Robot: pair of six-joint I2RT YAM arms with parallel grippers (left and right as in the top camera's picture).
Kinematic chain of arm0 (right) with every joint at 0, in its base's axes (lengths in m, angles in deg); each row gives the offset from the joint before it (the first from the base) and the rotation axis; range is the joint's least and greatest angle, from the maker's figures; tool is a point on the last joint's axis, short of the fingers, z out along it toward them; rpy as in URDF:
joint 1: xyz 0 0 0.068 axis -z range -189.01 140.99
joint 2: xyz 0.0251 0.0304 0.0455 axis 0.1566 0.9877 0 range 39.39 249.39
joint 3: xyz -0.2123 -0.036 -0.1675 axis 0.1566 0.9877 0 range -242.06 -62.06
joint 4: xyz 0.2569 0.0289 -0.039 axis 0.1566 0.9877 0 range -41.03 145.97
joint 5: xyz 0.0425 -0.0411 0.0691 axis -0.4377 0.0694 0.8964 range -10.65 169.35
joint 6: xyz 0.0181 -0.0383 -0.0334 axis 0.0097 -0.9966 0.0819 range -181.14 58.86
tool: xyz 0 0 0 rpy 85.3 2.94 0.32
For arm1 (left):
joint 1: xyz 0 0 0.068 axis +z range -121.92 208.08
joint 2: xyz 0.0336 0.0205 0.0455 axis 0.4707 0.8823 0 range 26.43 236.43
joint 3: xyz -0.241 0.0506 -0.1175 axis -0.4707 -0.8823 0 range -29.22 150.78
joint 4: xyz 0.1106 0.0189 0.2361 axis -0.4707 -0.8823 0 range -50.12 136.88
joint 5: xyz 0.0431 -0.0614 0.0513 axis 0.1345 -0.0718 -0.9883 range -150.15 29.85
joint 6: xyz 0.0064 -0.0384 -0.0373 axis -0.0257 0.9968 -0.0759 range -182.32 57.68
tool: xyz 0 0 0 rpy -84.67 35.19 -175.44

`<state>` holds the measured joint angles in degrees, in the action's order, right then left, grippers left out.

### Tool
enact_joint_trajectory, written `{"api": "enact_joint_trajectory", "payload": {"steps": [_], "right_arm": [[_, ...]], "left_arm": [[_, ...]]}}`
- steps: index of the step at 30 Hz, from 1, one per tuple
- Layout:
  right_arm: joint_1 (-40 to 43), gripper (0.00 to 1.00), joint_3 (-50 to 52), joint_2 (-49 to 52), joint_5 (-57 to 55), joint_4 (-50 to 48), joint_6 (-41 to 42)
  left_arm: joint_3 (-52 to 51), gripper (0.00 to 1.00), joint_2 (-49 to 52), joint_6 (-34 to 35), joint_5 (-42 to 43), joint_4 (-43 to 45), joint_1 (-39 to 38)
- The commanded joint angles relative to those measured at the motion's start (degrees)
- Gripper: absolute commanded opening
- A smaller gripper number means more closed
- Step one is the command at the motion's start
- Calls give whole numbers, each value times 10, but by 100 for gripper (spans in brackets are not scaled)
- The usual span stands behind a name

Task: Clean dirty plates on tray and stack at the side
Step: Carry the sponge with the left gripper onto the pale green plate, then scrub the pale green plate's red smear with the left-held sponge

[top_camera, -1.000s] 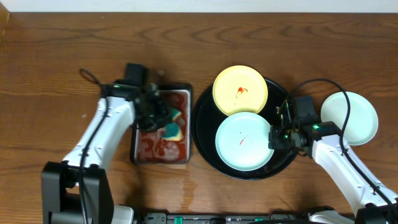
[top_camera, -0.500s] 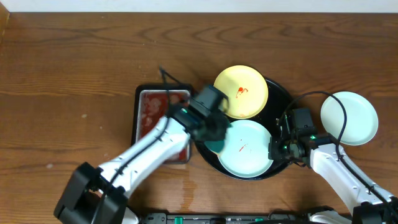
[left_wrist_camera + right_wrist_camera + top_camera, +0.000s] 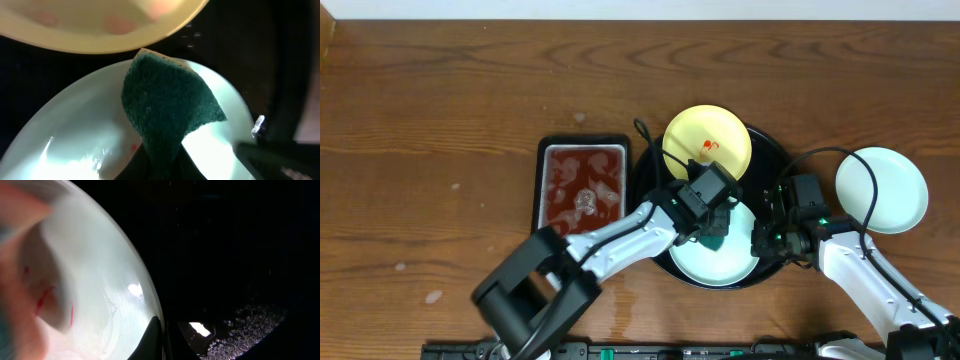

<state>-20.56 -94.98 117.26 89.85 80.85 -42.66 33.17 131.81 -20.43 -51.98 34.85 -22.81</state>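
The black tray (image 3: 643, 196) holds a pale yellow plate (image 3: 707, 145) with a red smear and a mint-white plate (image 3: 705, 258) in front of it. My left gripper (image 3: 716, 226) is shut on a dark green sponge (image 3: 167, 105). The sponge hangs over the mint plate (image 3: 70, 135), close to its small red marks. At that plate's right rim my right gripper (image 3: 760, 240) is shut on the edge, one finger (image 3: 156, 339) lying over the rim of the plate (image 3: 95, 285). A second mint-white plate (image 3: 882, 190) lies on the table right of the tray.
A small rectangular metal tray (image 3: 583, 190) with red liquid stands just left of the black tray. My left arm reaches from the front left across the tray's near rim. Cables loop above both wrists.
My left arm has swung right from the metal tray, carrying the sponge over the mint plate in the black tray. The right gripper has kept its hold on that plate's rim.
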Motion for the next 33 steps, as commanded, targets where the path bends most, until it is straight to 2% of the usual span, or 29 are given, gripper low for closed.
{"api": "enact_joint_trajectory", "payload": {"steps": [1, 5, 10, 15, 19, 22, 33], "right_arm": [[-9, 1, 12, 1, 9, 3, 4], [-9, 1, 12, 1, 9, 3, 4], [-9, 1, 12, 1, 9, 2, 4], [-9, 1, 12, 1, 9, 2, 4], [-9, 1, 12, 1, 9, 2, 4], [-9, 1, 12, 1, 9, 3, 4], [-9, 1, 12, 1, 9, 3, 4]], "left_arm": [[7, 11, 33, 12, -14, 5, 0], [7, 11, 60, -13, -27, -30, 5], [7, 10, 65, -13, -56, -114, 22], [7, 10, 65, -13, 10, -159, 25], [7, 10, 65, -13, 106, -157, 22], [7, 8, 65, -13, 143, -144, 13], [7, 8, 65, -11, 148, -98, -23]]}}
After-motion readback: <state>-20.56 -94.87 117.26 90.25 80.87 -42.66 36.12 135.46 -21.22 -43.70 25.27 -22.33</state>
